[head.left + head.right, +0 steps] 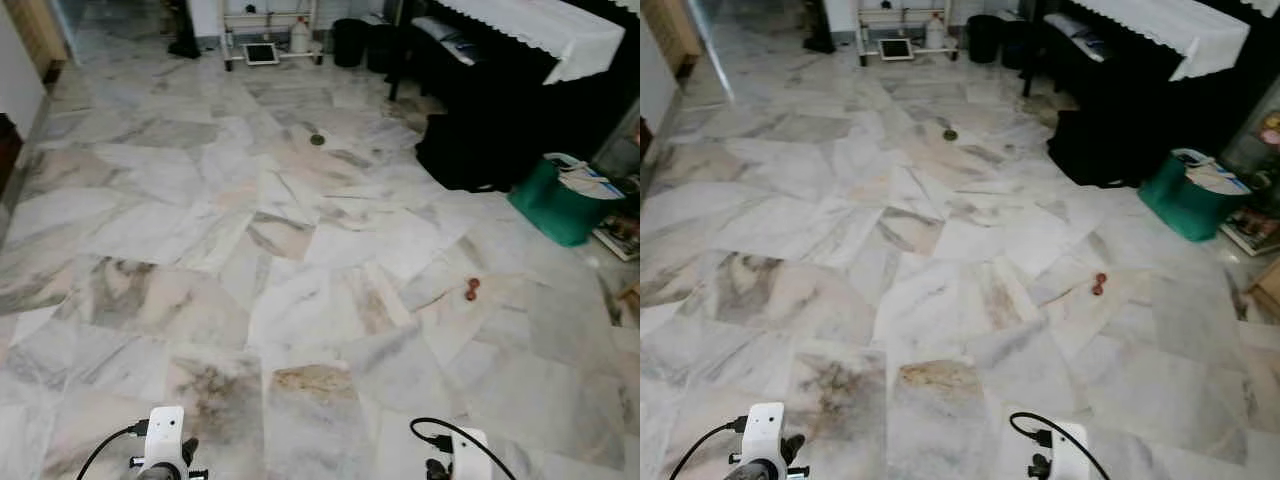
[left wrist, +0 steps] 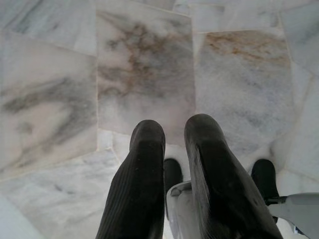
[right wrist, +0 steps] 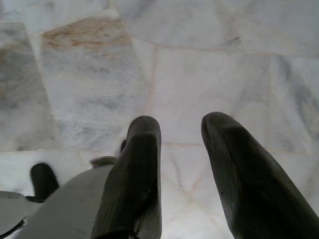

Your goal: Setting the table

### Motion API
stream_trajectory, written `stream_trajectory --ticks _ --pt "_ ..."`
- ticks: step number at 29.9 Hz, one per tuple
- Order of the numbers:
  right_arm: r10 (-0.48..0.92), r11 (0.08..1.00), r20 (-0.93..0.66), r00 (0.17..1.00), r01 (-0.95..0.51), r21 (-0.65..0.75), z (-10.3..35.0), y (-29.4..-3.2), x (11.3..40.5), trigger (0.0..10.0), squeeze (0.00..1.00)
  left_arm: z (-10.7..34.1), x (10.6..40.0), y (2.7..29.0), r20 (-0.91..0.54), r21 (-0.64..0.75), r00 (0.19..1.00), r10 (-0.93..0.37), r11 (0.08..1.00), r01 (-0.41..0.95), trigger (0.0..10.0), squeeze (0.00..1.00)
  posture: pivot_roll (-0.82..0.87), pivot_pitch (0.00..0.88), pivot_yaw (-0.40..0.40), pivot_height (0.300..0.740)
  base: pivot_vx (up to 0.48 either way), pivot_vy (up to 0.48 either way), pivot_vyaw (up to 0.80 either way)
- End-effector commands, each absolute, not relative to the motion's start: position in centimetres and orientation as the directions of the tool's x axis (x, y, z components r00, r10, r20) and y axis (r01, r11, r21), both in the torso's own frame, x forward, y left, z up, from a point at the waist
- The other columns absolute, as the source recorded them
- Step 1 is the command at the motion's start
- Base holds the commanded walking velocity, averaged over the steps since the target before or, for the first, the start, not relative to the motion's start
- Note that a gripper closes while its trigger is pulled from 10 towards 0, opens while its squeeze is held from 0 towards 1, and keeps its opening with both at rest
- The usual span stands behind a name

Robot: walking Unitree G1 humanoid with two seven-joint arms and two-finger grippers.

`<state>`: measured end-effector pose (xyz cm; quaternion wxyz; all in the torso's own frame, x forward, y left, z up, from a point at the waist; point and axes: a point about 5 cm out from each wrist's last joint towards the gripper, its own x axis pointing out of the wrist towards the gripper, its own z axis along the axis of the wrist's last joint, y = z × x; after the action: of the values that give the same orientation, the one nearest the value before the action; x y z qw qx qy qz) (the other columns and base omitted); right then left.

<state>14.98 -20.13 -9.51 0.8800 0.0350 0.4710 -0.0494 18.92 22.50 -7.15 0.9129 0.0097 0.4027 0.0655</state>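
While the robot faces open marble floor (image 1: 300, 260), nothing of the table setting looks begun.
Left gripper: (image 2: 174, 137) hangs low over the floor, fingers a little parted, nothing between them.
Right gripper: (image 3: 182, 132) also hanging idle above the tiles, fingers spread wider, carrying nothing.
Table: the likely one is the dark piece under a white cloth (image 1: 545, 30), far ahead on the robot's right; its top is out of sight, so I can't tell what is laid there.
Tableware: no plates, cups or cutlery to be made out anywhere.
On the way: a green basket (image 1: 560, 205) near the dark furniture, and a small reddish thing (image 1: 471, 290) on the floor.
Progress: my read is the very start, with fetching, carrying and laying all left.
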Motion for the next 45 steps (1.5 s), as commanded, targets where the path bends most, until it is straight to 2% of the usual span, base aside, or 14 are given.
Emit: stream_trajectory --ticks 1,19,31,35,45 --pt "-0.061 0.991 -0.835 0.547 0.134 0.015 -9.6 -20.7 14.3 10.0 0.0 -7.4 18.5 22.5 -0.741 0.064 0.658 0.133 0.99 -0.128 10.0 0.0 0.03 0.0 -0.065 0.74 0.0 0.0 -0.7" --pt "-0.037 0.994 -0.838 0.545 0.104 0.024 -9.7 -19.7 14.6 10.0 0.0 -7.5 18.4 22.2 -0.744 0.072 0.657 0.12 0.992 -0.1 10.0 0.0 0.04 0.0 -0.061 0.74 0.0 0.0 -0.7" --pt "-0.039 0.994 -0.836 0.547 0.108 0.024 -9.7 -19.7 14.7 10.0 0.0 -7.2 18.5 23.0 -0.736 0.118 0.659 0.156 0.988 -0.102 10.0 0.0 0.04 0.0 -0.063 0.74 0.0 -0.026 -0.7" --pt "-0.038 0.994 -0.837 0.546 0.105 0.023 -9.7 -19.7 14.7 10.0 0.0 -7.3 18.2 23.3 -0.738 0.111 0.65 0.18 0.983 -0.147 10.0 0.0 0.05 0.0 -0.064 0.74 0.0 -0.246 -0.7" --pt "-0.034 0.995 -0.836 0.548 0.098 0.023 -9.6 -19.6 14.9 10.0 0.0 -7.4 18.1 23.2 -0.738 0.108 0.652 0.176 0.984 -0.142 10.0 0.0 0.05 0.0 -0.068 0.74 0.0 0.0 -0.7"
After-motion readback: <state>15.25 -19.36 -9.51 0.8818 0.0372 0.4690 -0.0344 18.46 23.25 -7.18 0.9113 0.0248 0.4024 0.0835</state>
